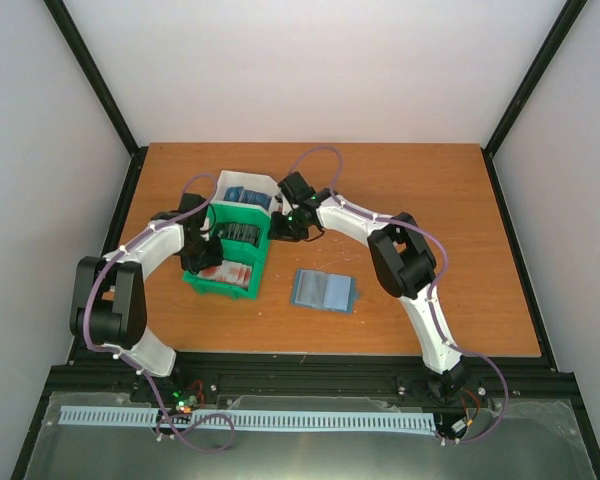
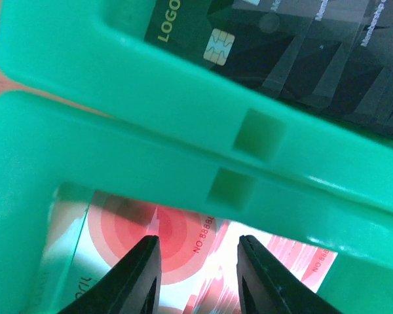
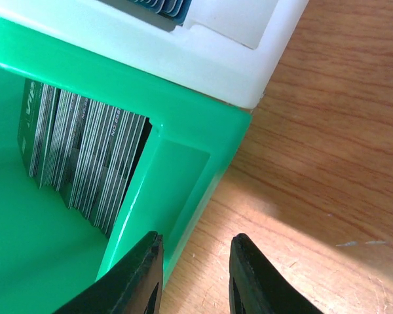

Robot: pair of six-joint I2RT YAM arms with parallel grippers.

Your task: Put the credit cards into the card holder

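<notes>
Black fingers (image 2: 141, 275) of the left gripper (image 2: 196, 245) fill the bottom of its wrist view. They are a narrow gap apart with nothing between them, poised over the red cards (image 2: 177, 229) standing on edge in one pocket of the green bin (image 2: 118, 150). To lift one well, I judge the tips should go down at the row's end, catch only the end card and close gently, without dragging those behind.

At twelve o'clock, past the divider, dark cards (image 2: 281, 52) lie in the next pocket. The right gripper (image 3: 193, 242) is also partly open above the bin's corner, one finger over the wall and one over the table (image 3: 327, 163). It clamps nothing that shows.

The card holder (image 1: 324, 290) lies on the table, seemingly unfolded, at four o'clock from the bin and well apart.

How high the left tips hang above the cards is hard to judge. The bin's walls hide the red row's ends, and the holder's slots are too small to make out.
</notes>
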